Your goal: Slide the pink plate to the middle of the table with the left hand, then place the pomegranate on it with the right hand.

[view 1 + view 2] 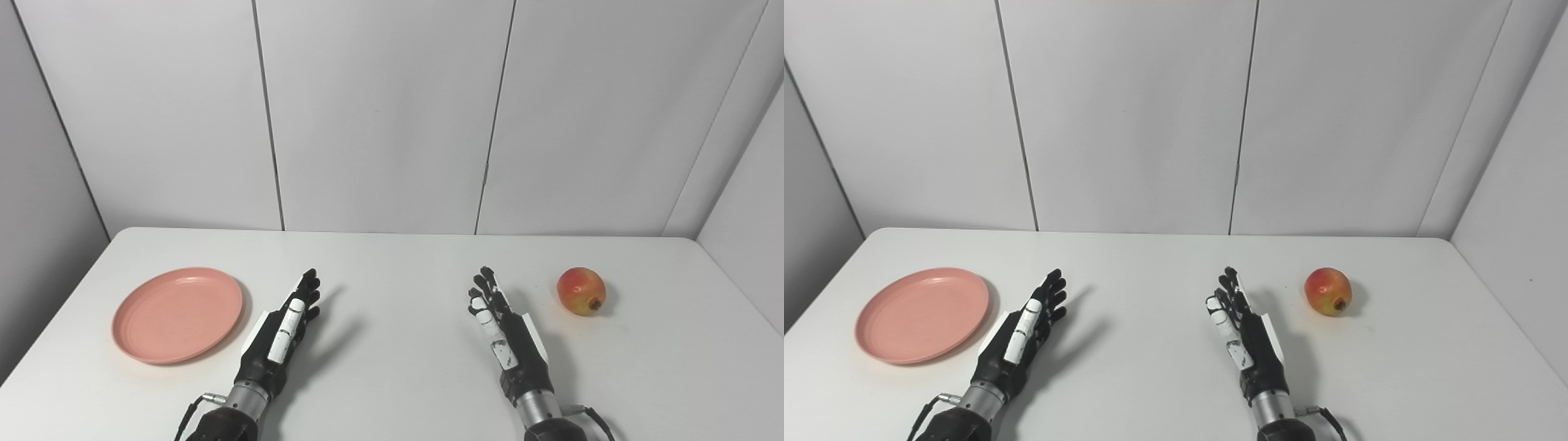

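Observation:
The pink plate (177, 315) lies flat on the left side of the white table (392, 257). The pomegranate (580, 291), red and yellow, sits on the right side. My left hand (280, 334) is open and empty, fingers stretched forward, just right of the plate and apart from it. My right hand (505, 331) is open and empty, fingers stretched forward, to the left of the pomegranate with a gap between them. The plate (922, 314) and the pomegranate (1328, 291) also show in the right eye view.
White wall panels (380, 116) stand close behind the table's far edge, and a side wall (741, 214) closes off the right. A bare stretch of table lies between the two hands.

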Controlling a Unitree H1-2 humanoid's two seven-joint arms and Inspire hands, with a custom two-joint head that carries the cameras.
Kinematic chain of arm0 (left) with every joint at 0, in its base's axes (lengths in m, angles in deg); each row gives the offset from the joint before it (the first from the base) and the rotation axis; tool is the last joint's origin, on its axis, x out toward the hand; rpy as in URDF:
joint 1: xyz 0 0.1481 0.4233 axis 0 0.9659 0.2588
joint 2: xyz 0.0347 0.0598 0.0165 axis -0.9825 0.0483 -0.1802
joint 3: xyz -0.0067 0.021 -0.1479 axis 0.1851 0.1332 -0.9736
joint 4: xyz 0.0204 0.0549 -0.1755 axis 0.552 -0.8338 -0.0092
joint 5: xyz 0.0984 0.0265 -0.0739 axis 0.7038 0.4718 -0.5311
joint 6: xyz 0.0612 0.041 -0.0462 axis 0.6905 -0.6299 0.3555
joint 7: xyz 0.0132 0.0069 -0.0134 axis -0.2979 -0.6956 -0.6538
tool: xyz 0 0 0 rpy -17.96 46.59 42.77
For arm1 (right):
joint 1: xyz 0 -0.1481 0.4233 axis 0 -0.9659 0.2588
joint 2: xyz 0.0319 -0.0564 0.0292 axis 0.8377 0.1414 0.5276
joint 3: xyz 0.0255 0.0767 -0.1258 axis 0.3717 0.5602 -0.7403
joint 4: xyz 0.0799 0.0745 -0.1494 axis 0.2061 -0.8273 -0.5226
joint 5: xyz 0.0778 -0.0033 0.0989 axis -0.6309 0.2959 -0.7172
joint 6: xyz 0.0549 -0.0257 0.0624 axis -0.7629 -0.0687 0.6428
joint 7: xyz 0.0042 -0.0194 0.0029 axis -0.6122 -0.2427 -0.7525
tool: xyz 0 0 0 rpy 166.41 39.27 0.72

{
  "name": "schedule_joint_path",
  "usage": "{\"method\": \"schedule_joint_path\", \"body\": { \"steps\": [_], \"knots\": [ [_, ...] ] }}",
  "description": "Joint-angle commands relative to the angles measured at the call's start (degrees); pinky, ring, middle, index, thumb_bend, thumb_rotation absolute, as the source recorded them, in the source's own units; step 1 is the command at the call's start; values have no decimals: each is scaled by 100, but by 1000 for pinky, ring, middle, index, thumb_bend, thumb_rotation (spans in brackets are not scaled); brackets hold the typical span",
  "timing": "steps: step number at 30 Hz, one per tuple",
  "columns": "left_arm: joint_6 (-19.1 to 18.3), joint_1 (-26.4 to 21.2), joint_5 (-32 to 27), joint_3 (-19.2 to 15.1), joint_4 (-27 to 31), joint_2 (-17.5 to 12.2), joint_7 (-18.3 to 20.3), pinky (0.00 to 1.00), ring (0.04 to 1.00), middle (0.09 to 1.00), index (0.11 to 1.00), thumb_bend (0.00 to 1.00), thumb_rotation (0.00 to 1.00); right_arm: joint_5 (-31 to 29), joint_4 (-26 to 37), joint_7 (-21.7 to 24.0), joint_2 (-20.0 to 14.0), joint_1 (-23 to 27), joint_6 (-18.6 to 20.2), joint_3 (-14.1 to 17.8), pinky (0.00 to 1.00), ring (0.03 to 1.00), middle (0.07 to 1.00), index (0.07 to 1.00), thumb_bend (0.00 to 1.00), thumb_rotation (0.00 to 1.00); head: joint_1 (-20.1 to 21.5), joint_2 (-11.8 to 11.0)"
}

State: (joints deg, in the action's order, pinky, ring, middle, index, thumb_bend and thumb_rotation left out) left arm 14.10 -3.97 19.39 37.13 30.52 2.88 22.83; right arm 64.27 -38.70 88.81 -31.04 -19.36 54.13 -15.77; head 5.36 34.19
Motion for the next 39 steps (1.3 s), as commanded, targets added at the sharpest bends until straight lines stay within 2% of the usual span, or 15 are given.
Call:
{"method": "schedule_joint_path", "body": {
  "steps": [1, 30, 36, 39],
  "knots": [
    [69, -60, 12, -6, 61, -22, 12, 977, 1000, 1000, 1000, 625, 1000, 48, 169, -7, -18, 261, -73, 1, 928, 945, 973, 991, 585, 862, -5, -1],
    [86, -62, 77, 28, 88, -43, 13, 978, 1000, 1000, 1000, 610, 1000, 69, 105, -45, -44, 309, -118, 19, 923, 947, 980, 995, 612, 857, -12, 36],
    [108, -68, 98, 29, 65, -22, 15, 977, 1000, 1000, 1000, 610, 1000, -20, 108, -1, -50, 304, -118, 61, 930, 948, 975, 994, 617, 842, -135, 14],
    [118, -79, 95, 35, 40, 21, 7, 984, 1000, 1000, 1000, 616, 1000, -51, 100, 15, -90, 308, -130, 89, 932, 950, 976, 994, 615, 835, -373, -4]
  ]
}}
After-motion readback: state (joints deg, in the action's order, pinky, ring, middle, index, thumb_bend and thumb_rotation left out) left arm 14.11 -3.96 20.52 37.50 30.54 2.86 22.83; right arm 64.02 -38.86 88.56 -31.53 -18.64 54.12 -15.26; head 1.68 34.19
